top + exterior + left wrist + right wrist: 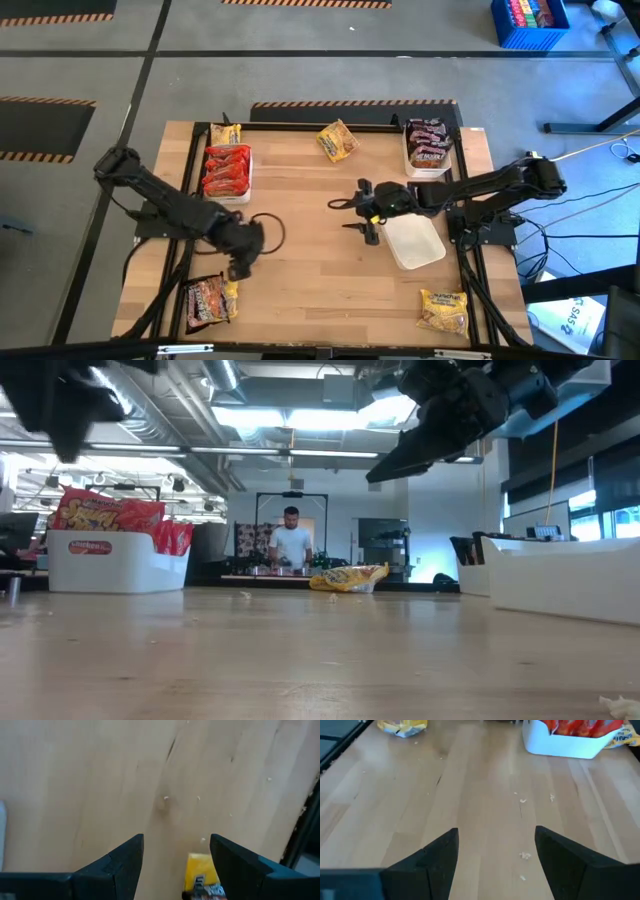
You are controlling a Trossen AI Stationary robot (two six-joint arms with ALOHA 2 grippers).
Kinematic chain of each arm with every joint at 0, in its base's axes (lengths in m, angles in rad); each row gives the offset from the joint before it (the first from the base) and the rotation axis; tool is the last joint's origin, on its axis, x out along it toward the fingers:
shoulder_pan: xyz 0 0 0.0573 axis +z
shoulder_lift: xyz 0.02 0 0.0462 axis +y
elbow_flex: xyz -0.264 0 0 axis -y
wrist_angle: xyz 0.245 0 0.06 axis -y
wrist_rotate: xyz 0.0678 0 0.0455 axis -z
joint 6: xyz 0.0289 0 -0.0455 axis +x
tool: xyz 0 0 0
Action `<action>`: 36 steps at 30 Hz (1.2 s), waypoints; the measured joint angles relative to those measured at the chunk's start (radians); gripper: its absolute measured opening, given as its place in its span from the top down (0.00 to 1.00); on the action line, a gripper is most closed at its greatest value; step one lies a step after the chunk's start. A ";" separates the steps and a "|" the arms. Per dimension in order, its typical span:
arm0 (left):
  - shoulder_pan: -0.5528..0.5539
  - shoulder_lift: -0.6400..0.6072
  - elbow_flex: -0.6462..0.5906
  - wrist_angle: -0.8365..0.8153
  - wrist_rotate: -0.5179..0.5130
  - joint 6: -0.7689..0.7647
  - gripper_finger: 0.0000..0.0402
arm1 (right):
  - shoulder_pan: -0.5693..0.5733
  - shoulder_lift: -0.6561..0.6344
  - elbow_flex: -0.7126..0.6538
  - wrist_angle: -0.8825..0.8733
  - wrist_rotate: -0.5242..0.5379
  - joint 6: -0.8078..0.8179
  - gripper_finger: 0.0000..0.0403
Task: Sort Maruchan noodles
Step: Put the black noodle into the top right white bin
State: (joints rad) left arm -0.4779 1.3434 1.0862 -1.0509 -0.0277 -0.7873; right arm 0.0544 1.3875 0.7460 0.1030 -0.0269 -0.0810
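The Maruchan noodles are crinkly, flat plastic packets — light by the look of them, slick-skinned, with a brittle noodle block inside that would likely crack under a hard squeeze. A pinch across a short edge or on the sealed end flap seems the safest hold.

Several are already binned: red-orange packets [226, 170] fill the white tray [246, 182] at the table's far left, and dark brown packets [428, 142] sit in the white tray [409, 157] at the far right. Loose ones remain: a yellow packet [337, 140] at the far middle, another yellow packet [443, 310] at the near right corner, a yellow one [226, 133] just beyond the red tray, and a dark packet [206, 300] with a yellow one [231, 295] touching it at the near left.

An empty white tray [415, 242] lies right of centre (presumably for the yellows).

The left claw [243, 258] hangs over bare table [320, 290] near the near-left pair, fingers spread and holding nothing; the yellow packet shows between them in its wrist view. The right claw [362, 212] hovers mid-table beside the empty tray — likewise released, nothing in it.
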 joint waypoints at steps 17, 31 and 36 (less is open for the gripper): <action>-0.216 -0.467 -0.317 0.001 -0.095 -0.706 0.44 | 0.005 0.022 0.000 0.024 -0.010 0.027 0.40; -0.268 -0.460 -0.535 0.224 0.270 -0.710 0.44 | 0.005 0.072 0.000 0.070 -0.014 0.025 0.40; -0.268 -0.460 -0.600 0.373 0.300 -0.723 0.44 | 0.005 0.072 0.000 0.080 -0.015 0.024 0.40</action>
State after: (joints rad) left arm -0.7456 0.8839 0.4864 -0.6775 0.2722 -1.5105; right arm 0.0593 1.4593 0.7464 0.1829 -0.0420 -0.0566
